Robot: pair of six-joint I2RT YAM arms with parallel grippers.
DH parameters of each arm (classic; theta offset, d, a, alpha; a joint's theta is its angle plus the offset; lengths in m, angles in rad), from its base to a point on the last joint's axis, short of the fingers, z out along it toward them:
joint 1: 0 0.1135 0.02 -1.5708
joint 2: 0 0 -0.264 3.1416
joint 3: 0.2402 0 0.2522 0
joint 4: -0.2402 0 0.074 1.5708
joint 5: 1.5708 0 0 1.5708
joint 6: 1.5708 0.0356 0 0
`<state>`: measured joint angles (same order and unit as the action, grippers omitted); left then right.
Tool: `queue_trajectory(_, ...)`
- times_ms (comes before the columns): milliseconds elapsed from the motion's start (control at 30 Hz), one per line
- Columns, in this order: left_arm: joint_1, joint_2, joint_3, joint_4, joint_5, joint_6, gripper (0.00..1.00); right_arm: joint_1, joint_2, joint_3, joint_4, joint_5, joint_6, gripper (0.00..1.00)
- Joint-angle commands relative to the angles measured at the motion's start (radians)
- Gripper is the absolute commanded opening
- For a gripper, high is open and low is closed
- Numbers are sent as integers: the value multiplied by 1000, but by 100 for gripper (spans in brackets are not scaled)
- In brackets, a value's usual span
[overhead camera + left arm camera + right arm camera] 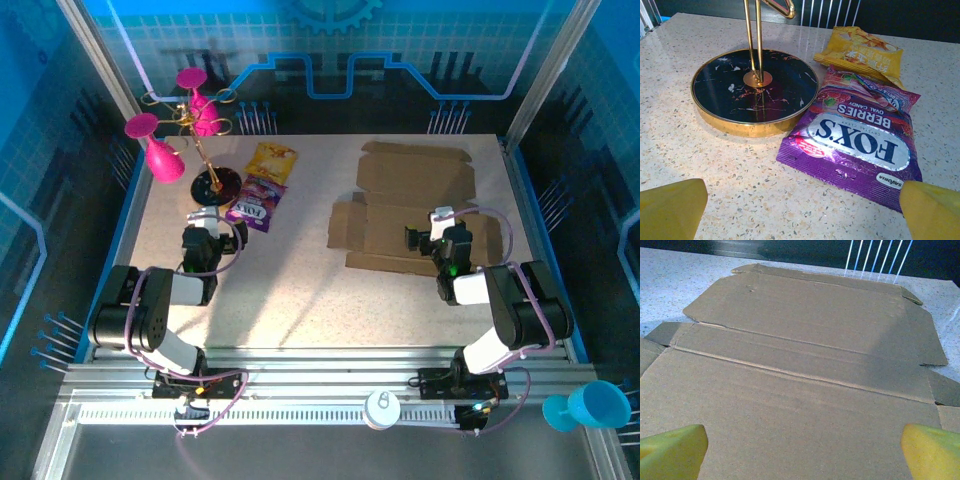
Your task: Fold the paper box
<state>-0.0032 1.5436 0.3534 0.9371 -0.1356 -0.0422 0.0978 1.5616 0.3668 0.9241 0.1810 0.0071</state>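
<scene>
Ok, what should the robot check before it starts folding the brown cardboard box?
1. The flat brown cardboard paper box lies unfolded on the speckled table: ok.
2. The right gripper is open and over the box: ok.
3. The left gripper is open and empty: ok.
4. The left gripper is close to the box: not ok. It faces the purple candy packet and the gold-rimmed black round stand base.
5. The purple packet and the yellow snack packet are off the box: ok.
6. Fold creases show on the box: ok.
</scene>
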Motion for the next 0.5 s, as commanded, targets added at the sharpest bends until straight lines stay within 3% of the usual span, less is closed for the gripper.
queue_trajectory(0,-4,5,31,-20,33,35,99,-15,-18,17,-2,-5,-2,100)
queue_trajectory(267,-4,-1,9,23,11,29,99,-15,-28,-18,68,16,6,100)
queue_trajectory(367,-71,-117,-21,-26,-231,31,99,33,-87,-139,263,141,-16,100)
queue_trajectory(400,-101,-178,-7,-110,-290,42,99,93,-116,-156,290,293,-45,100)
queue_trajectory(467,-159,-297,41,-277,-378,33,99,164,-244,-158,220,373,-113,100)
